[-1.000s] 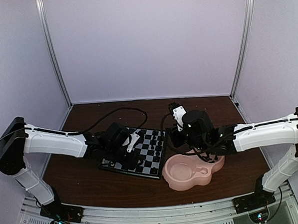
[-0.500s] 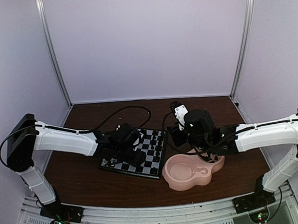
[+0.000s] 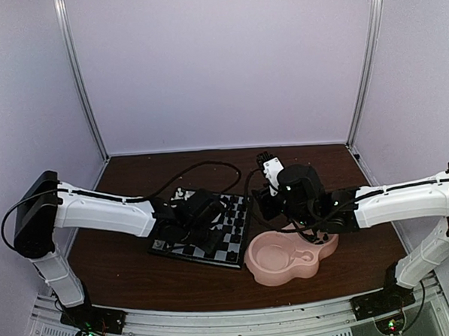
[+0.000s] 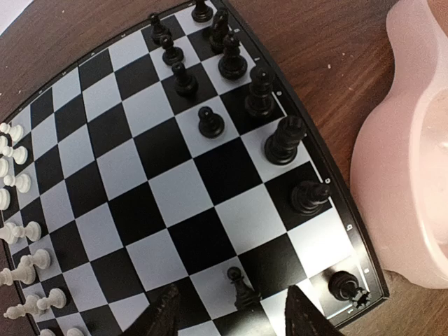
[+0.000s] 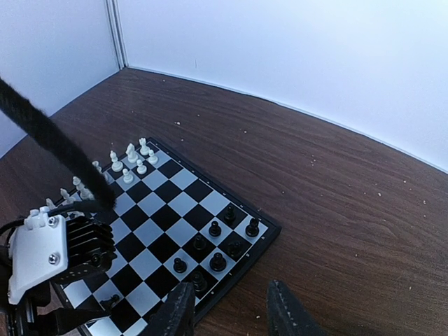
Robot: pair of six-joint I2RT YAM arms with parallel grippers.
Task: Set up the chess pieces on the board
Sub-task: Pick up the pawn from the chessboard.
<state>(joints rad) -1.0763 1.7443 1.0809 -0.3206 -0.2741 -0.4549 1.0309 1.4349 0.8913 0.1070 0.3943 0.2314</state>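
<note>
While the left gripper (image 4: pixel 234 318) has its jaws wide astride a black pawn (image 4: pixel 241 285) lying on its side near a corner of the chessboard (image 4: pixel 140 175) on the table (image 4: pixel 315 42), and the right gripper (image 5: pixel 231 311) hangs wide and empty off-board, pawn-row filling seems in hand, next needing a straight lift clear.

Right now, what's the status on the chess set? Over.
Left fingers open, straddling small black plastic pawn on black-and-white checked chessboard. Right fingers open, empty. Pink double-bowl dish beside board.
</note>
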